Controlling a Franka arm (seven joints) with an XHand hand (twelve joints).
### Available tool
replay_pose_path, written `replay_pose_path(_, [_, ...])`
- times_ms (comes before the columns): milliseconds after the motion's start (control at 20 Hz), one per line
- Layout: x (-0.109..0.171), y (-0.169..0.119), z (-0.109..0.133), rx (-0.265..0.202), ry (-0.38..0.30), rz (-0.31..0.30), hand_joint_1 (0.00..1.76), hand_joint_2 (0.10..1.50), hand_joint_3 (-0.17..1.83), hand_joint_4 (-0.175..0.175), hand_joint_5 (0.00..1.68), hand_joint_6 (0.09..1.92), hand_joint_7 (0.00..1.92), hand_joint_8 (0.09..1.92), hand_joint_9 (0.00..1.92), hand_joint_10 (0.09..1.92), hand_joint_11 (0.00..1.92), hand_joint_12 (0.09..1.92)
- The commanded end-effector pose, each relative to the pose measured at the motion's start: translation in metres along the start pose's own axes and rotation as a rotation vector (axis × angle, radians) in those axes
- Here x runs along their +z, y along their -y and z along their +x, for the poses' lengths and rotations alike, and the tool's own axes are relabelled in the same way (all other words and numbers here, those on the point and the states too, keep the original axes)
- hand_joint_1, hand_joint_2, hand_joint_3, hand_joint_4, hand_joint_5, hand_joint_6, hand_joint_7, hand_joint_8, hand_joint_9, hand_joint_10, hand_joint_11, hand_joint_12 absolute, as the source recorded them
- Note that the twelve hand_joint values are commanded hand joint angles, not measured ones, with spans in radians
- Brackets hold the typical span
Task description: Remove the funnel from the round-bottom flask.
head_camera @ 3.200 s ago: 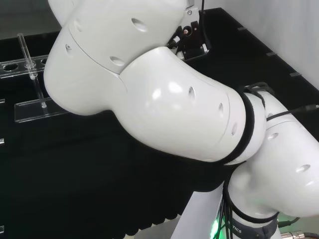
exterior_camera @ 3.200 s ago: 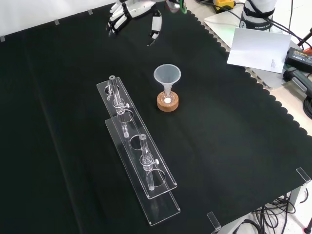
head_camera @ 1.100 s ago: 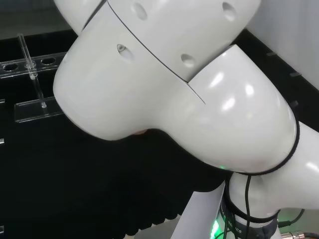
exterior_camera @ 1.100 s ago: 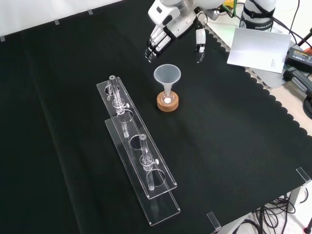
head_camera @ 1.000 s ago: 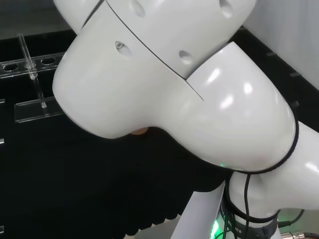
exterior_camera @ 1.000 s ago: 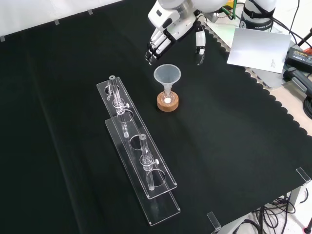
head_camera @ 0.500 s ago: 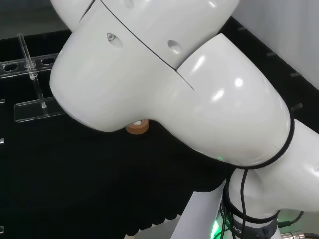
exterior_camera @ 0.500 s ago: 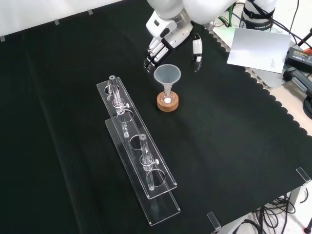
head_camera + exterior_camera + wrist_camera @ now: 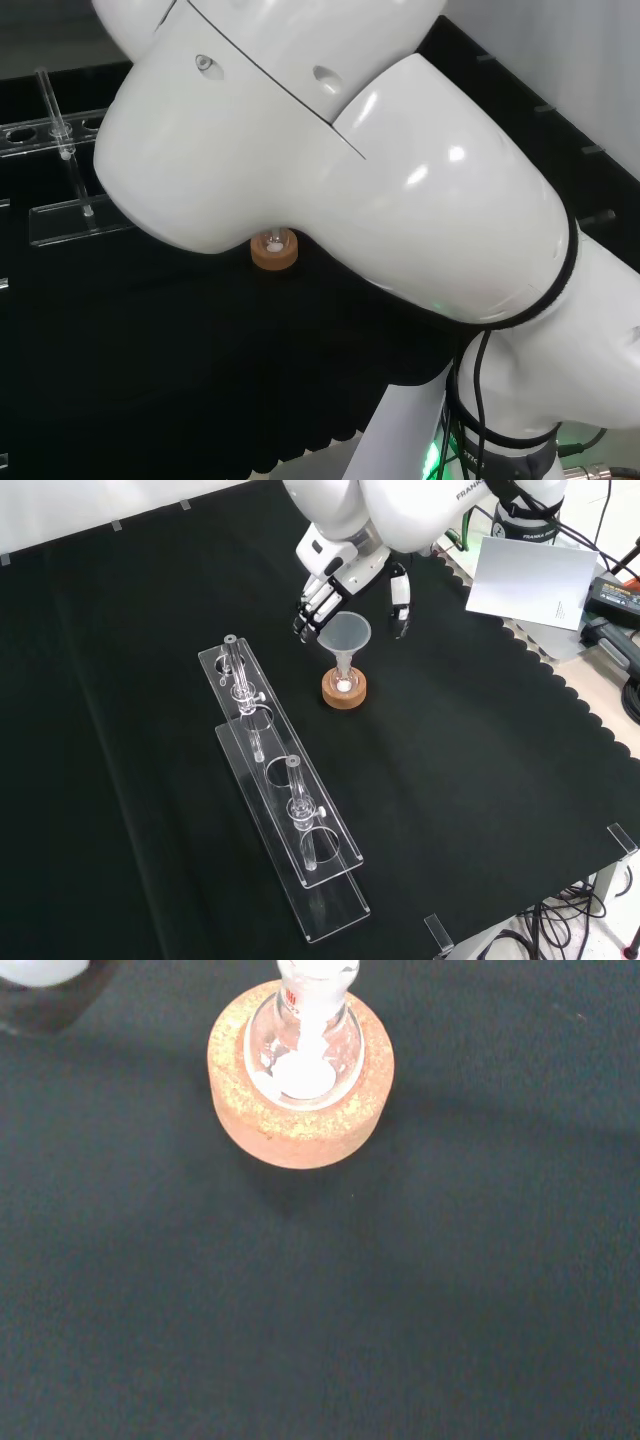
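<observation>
A clear funnel point(image 9: 343, 636) stands with its stem in a small round-bottom flask point(image 9: 344, 683) on a cork ring stand point(image 9: 344, 691). The hand point(image 9: 335, 572) hovers just behind and above the funnel's rim, open, with its fingers point(image 9: 310, 612) to the funnel's left and its thumb point(image 9: 399, 605) to the right, nothing between them. In the head view the cork ring point(image 9: 273, 250) peeks out below the arm's big white link point(image 9: 330, 160). The wrist view looks down on the flask point(image 9: 303, 1045) with white powder in it and on the cork ring point(image 9: 300, 1110).
A long clear acrylic rack point(image 9: 283, 800) with glass tubes lies to the left of the flask in the front view; it appears again in the head view as the rack point(image 9: 60, 215) at the left. White paper point(image 9: 530, 580) and cables lie off the cloth at the upper right.
The hand has come down from the cloth's far edge toward the funnel, fingers staying spread, and now brackets its rim. In the head view the arm's link has shifted and uncovered the cork ring.
</observation>
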State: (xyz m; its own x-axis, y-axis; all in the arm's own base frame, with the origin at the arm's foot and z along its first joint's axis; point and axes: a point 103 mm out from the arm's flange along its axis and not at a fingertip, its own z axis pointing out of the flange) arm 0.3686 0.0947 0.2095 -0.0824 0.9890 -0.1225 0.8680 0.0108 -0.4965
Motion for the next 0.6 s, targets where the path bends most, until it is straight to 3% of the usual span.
replay_pose_path(50, [0.001, -0.01, 0.0, 0.017, 0.014, -0.015, 0.7, 0.64, 0.24, -0.042, 0.02, 0.09, 0.0, 0.27, 0.06, 0.89, 0.4, 1.46])
replay_pose_path(600, [0.009, -0.025, -0.004, 0.038, 0.032, 0.003, 0.81, 0.64, 0.32, -0.047, 0.07, 0.09, 0.0, 0.41, 0.17, 0.86, 0.43, 1.43])
